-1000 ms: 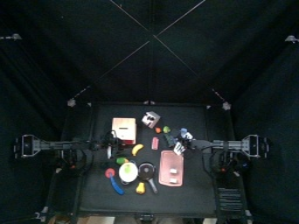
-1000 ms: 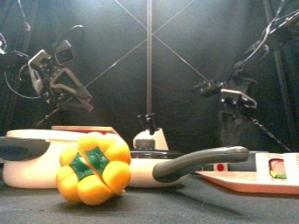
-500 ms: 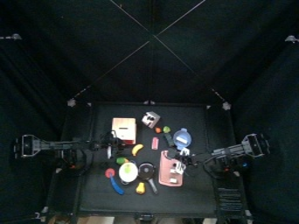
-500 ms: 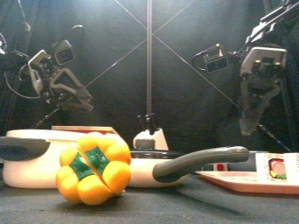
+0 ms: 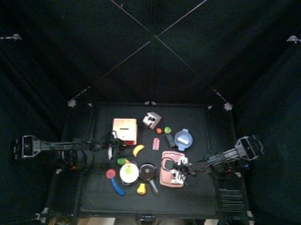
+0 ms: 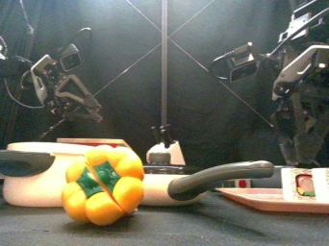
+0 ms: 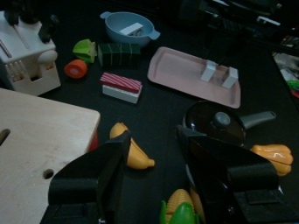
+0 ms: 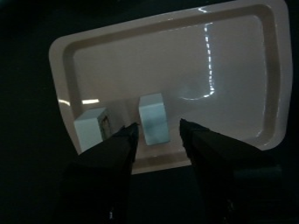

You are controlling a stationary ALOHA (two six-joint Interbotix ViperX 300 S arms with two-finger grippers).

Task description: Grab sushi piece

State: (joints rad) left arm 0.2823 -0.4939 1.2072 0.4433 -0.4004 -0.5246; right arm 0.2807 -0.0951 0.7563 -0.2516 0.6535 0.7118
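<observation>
The right pincer (image 8: 156, 149) hangs with jaws apart over the sushi (image 8: 152, 114) on the pink tray (image 8: 251, 83). The piece looks small, light and probably a stiff toy; grip its flat sides. The left pincer (image 7: 146, 166), also apart, rests over the counter's left part.

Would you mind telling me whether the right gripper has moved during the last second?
Yes. In the top view the right gripper has come forward and inward over the pink tray.

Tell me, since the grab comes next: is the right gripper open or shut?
Open. In the right wrist view the right gripper has its two jaws apart, with a sushi piece on the pink tray showing between them.
</observation>
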